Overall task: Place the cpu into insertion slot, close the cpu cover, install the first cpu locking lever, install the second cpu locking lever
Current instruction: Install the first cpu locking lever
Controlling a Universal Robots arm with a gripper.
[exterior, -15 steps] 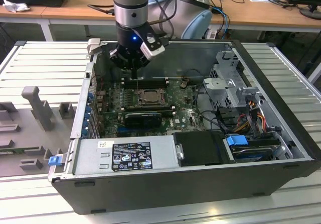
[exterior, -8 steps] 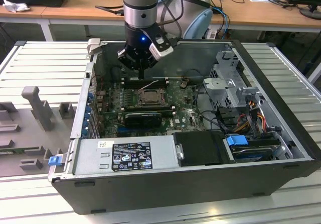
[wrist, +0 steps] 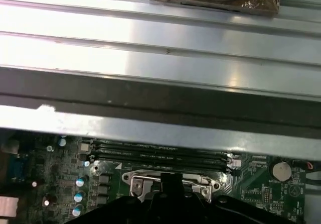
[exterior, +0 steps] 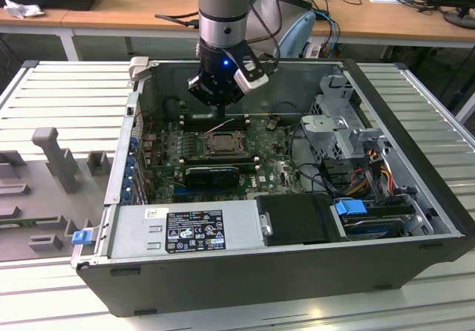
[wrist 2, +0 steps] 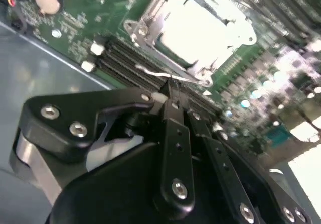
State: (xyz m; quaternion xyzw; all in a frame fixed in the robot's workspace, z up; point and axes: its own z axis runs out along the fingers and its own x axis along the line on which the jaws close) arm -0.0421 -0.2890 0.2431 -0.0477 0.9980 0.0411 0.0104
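Observation:
The cpu lies flat in its socket on the green motherboard, its pale top glaring bright; it also shows as a small pale square, the cpu, in the exterior view. The cpu cover, a metal frame, lies down around it. A thin wire locking lever slants up from the socket's corner, out over the memory slots. My gripper is shut with nothing visible between its black fingers, its tips right at that lever. In the exterior view the gripper hangs just behind the socket. The fingertips partly hide the socket in the first wrist view.
The open computer case lies on a slatted metal table. Long black memory slots run beside the socket. A coin battery sits on the board. A drive cage and cables fill the exterior view's right; the power supply sits in front.

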